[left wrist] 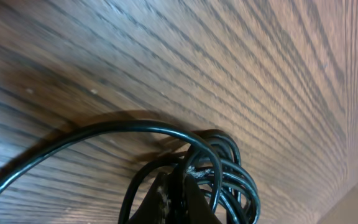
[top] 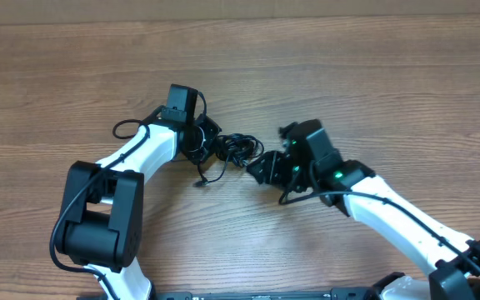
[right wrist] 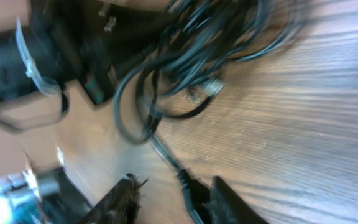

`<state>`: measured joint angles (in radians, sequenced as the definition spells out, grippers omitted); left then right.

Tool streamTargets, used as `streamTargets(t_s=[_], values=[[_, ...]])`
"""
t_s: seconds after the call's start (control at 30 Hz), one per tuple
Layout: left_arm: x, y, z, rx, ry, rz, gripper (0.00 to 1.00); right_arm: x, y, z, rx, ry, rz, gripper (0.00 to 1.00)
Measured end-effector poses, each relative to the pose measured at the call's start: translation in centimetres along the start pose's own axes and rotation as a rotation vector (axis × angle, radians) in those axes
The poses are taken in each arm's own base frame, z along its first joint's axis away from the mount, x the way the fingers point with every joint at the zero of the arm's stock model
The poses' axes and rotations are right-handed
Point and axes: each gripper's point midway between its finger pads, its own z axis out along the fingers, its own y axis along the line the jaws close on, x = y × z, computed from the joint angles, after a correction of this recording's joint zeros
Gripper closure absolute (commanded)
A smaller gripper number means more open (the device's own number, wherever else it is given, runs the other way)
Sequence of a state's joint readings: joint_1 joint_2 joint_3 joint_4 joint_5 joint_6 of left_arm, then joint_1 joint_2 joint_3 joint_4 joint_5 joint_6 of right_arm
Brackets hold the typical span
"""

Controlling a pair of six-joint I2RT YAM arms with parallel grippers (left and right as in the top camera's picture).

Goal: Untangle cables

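Note:
The cables (top: 233,150) lie as a tangled black bunch on the wooden table between my two arms. One loose end (top: 200,182) trails toward the front. My left gripper (top: 207,143) is at the bunch's left side. In the left wrist view it (left wrist: 180,186) is shut on a strand, with glossy loops (left wrist: 232,171) right beside the fingers. My right gripper (top: 258,168) sits at the bunch's right side. In the right wrist view it (right wrist: 176,196) is open, and a cable's plug end (right wrist: 188,186) runs between the jaws close to the right finger (right wrist: 229,199). The tangle (right wrist: 197,50) lies ahead.
The left arm's own thicker cable forms a loop (top: 123,128) on the table left of its wrist. The left arm's black body (right wrist: 73,56) fills the upper left of the right wrist view. Bare wooden table (top: 348,75) surrounds the arms.

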<state>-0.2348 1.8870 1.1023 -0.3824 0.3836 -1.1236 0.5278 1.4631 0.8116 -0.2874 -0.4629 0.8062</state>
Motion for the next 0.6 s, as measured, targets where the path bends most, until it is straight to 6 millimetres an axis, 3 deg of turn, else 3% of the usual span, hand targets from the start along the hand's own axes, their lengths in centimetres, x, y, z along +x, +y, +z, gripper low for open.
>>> streamTargets(t_s=[0.07, 0.17, 0.27, 0.4, 0.43, 0.53, 0.6], values=[[-0.1, 0.1, 0.0, -0.003, -0.002, -0.007, 0.96, -1.4, -0.8, -0.6, 0.005, -0.031, 0.053, 0.82], [-0.1, 0.2, -0.1, -0.009, -0.002, -0.020, 0.96, -2.6, -2.0, -1.4, 0.016, -0.054, 0.118, 0.82], [-0.1, 0.2, -0.1, -0.012, -0.002, -0.034, 0.96, -2.3, -3.0, -1.7, 0.039, -0.029, 0.171, 0.96], [0.0, 0.3, -0.1, -0.017, 0.000, -0.047, 0.96, -1.2, -4.1, -1.8, 0.083, 0.004, 0.231, 0.96], [0.0, 0.3, -0.1, -0.018, 0.000, -0.055, 0.96, -1.1, -4.4, -1.9, 0.095, 0.007, 0.253, 0.93], [0.2, 0.7, -0.2, -0.036, 0.007, -0.090, 0.96, -1.1, -5.4, -2.3, 0.124, 0.003, 0.362, 0.71], [0.3, 0.9, -0.2, -0.044, 0.011, -0.112, 0.96, -1.2, -6.0, -2.6, 0.138, 0.001, 0.432, 0.64]])
